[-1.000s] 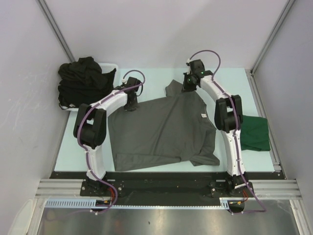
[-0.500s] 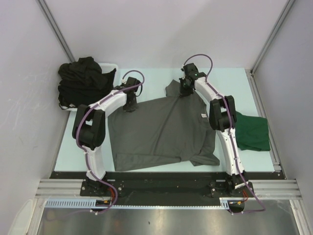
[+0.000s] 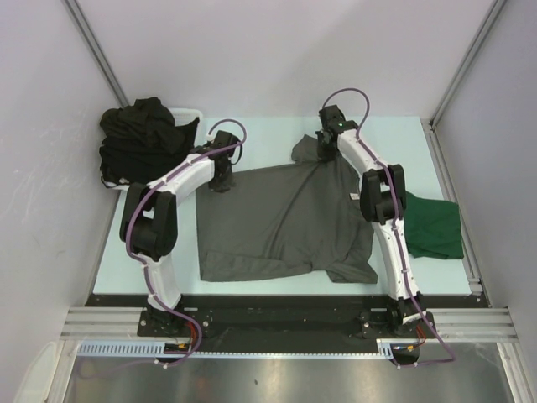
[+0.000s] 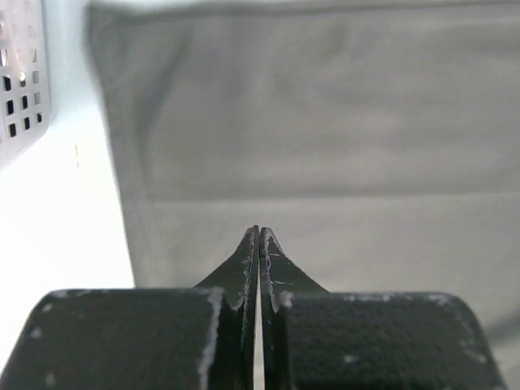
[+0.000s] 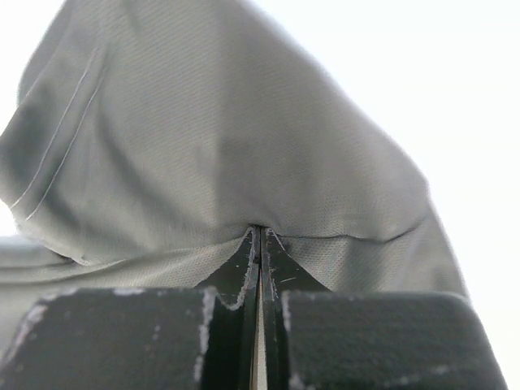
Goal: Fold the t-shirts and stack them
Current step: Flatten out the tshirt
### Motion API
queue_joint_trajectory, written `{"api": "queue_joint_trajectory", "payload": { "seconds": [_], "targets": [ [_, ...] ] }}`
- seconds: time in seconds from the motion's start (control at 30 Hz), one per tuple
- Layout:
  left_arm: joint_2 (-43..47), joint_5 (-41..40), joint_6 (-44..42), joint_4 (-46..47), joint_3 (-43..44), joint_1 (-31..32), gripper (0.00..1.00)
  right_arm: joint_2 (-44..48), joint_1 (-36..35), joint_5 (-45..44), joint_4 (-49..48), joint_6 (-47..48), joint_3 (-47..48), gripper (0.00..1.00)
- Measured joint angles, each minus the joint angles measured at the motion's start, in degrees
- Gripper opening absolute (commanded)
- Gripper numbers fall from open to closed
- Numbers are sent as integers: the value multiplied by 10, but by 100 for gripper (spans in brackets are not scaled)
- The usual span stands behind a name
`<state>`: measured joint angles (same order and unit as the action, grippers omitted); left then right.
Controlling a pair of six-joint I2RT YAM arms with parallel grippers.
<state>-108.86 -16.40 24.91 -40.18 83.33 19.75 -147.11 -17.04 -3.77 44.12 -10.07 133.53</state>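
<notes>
The pale mint table (image 3: 260, 134) carries everything. Spread flat across its middle lies the charcoal grey t-shirt (image 3: 281, 227), the largest piece of cloth. Its hem is toward the left arm, its neck toward the right arm, and one sleeve lies at the near right corner. Its far edge runs nearly straight between the two arms.

At the far left corner a heap of black t-shirts (image 3: 143, 138) spills out of a white plastic basket (image 3: 192, 112). Near the right edge of the table the dark green t-shirt (image 3: 438, 231) lies partly behind the right forearm, apart from the grey shirt.

Both arms reach out to the far edge of the grey shirt. The right gripper (image 5: 258, 231) has its fingers pressed together on a raised peak of grey fabric at the far sleeve, and the cloth drapes away from the tips. The left gripper (image 4: 258, 231) is also pressed together, with its tips raised above grey cloth near the shirt's far left corner and the basket just beside it. No fold is caught between those tips in its wrist view.

A small white neck label (image 3: 354, 198) shows beside the right forearm.
</notes>
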Motion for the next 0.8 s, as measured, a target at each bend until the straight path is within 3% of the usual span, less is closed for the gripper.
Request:
{"api": "queue_joint_trajectory", "payload": {
  "seconds": [0.4, 0.8],
  "targets": [
    [0, 1, -11, -4, 0, 0, 0, -7, 84, -52, 5, 28, 12, 0],
    [-2, 1, -21, -3, 11, 0, 0, -20, 77, -52, 12, 37, 37, 0]
  ]
}}
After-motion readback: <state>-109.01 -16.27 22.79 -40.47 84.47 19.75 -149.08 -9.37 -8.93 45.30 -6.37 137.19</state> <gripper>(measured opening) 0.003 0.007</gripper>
